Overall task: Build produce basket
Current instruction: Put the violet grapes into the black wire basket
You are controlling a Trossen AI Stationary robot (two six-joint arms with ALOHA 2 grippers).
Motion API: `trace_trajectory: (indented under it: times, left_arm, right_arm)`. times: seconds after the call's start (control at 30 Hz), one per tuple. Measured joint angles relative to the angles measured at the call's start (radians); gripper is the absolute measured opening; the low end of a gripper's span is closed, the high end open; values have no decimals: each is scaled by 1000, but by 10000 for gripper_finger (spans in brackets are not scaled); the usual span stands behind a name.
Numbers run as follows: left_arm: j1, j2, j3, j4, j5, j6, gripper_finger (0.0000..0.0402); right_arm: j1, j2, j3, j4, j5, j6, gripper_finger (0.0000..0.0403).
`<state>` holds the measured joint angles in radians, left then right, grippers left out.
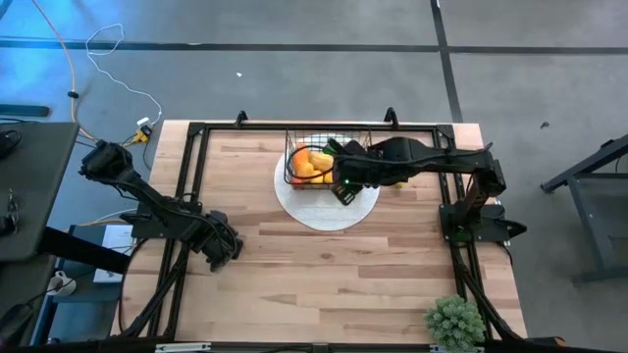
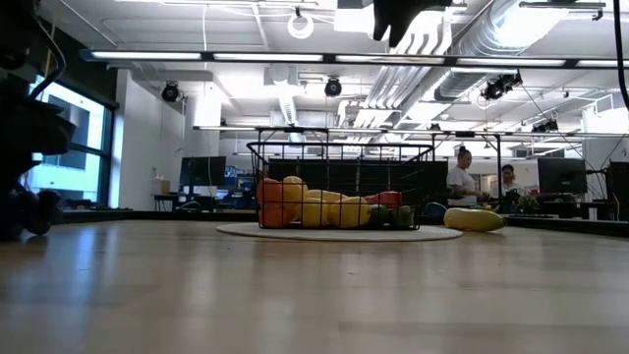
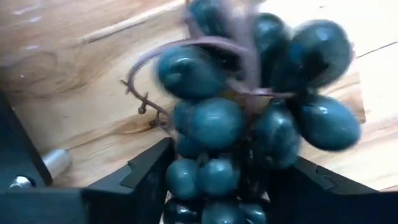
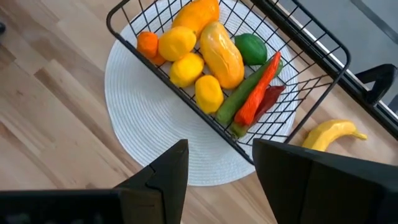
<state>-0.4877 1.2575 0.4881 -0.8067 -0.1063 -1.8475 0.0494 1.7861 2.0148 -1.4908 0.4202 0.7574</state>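
The left arm reaches from its base at the table's nine-o'clock edge, bent low over the pale wooden plank table (image 1: 324, 275), and its left gripper (image 1: 224, 250) sits near the table's eight-o'clock area, well apart from the basket. In the left wrist view, its two dark fingers (image 3: 140, 177) stand either side of a bunch of dark blue-green toy grapes (image 3: 249, 118) on a brown stem, closing on the bunch's lower grapes, with bare wood showing behind the bunch.

Toward the table's twelve o'clock lies a round white woven plate (image 1: 324, 211), and on it stands the small rectangular black wire-mesh basket (image 1: 329, 157). Inside it lie two orange-yellow toy mangoes (image 4: 221, 53), three yellow lemons (image 4: 186, 68), a small orange fruit (image 4: 148, 43), a green round fruit (image 4: 252, 48), and long red and green peppers (image 4: 261, 87) leaning against the wire wall.

The right arm stretches from its base at three o'clock across toward the basket, and the right gripper (image 1: 343, 184) hangs above the plate at the basket's five-o'clock corner. Its jaws stand apart, holding nothing, with plate and basket rim visible between them. A yellow toy banana (image 4: 329, 134) lies on the wood just outside the basket, off the plate, at about three o'clock from the basket.

At the table's five-o'clock corner stands a spiky green potted plant (image 1: 454, 322).
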Motion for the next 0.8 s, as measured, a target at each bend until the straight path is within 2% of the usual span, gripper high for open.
trace_trajectory:
  times: [0.13, 0.53, 0.8]
  left_arm:
    - [0, 4, 0, 10, -5, 45, 181]
    - [0, -2, -2, 31, -34, 151, 18]
    - [1, -63, -5, 112, -96, 175, 10]
  right_arm:
    - [22, 0, 0, -14, 17, 7, 161]
    - [38, 0, 0, -57, 46, 41, 161]
    - [37, 0, 0, -80, 49, 51, 161]
